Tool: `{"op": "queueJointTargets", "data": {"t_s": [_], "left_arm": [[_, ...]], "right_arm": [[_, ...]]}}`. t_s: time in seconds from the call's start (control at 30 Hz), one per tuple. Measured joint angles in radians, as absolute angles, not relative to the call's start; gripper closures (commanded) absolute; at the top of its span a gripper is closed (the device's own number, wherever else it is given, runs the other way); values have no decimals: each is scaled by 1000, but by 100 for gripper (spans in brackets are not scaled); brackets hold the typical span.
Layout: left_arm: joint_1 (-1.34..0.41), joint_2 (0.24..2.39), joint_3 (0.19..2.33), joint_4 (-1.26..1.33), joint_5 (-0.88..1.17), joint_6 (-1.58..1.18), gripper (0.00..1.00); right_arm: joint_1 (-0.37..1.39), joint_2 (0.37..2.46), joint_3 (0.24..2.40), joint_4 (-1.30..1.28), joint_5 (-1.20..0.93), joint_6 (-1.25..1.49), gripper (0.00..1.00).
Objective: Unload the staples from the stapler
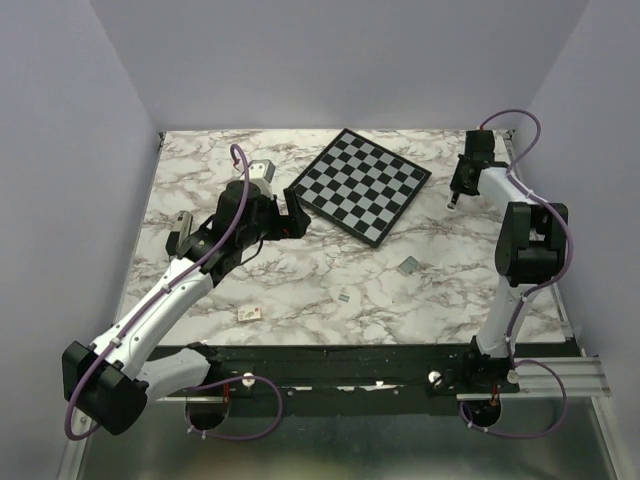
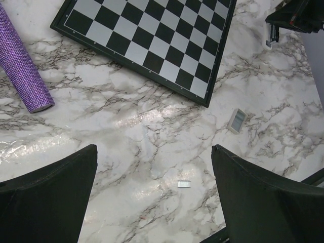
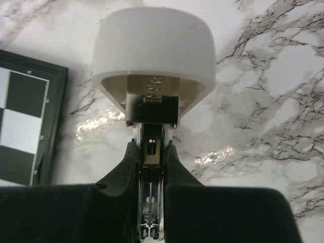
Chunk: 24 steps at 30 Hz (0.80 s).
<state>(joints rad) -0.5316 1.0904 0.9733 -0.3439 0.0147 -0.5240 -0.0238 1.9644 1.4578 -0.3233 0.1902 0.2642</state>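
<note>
The right gripper [image 3: 152,169] is clamping the stapler [image 3: 154,50] between its two fingers, holding it over the far right part of the table [image 1: 300,270], near the chessboard [image 1: 362,185]; the stapler's white end is pointing away from the wrist camera, with a spring showing inside it; the left gripper [image 2: 154,197] is hovering with its fingers spread wide, holding nothing, above a small metal piece [image 2: 185,185]; a purple stick [image 2: 23,61] is lying off to its left.
</note>
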Motion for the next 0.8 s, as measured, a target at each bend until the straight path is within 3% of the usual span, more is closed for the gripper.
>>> {"op": "queueJointTargets", "data": {"t_s": [0.13, 0.47, 0.8], "left_arm": [[-526, 1090, 973, -344, 8, -524, 1], [-521, 1089, 974, -365, -43, -523, 1], [-482, 1094, 1003, -459, -223, -490, 1]], "right_arm": [[-35, 2034, 1518, -390, 190, 233, 80], [-38, 2049, 1517, -443, 145, 191, 48], [-41, 1964, 1472, -474, 94, 199, 38]]}}
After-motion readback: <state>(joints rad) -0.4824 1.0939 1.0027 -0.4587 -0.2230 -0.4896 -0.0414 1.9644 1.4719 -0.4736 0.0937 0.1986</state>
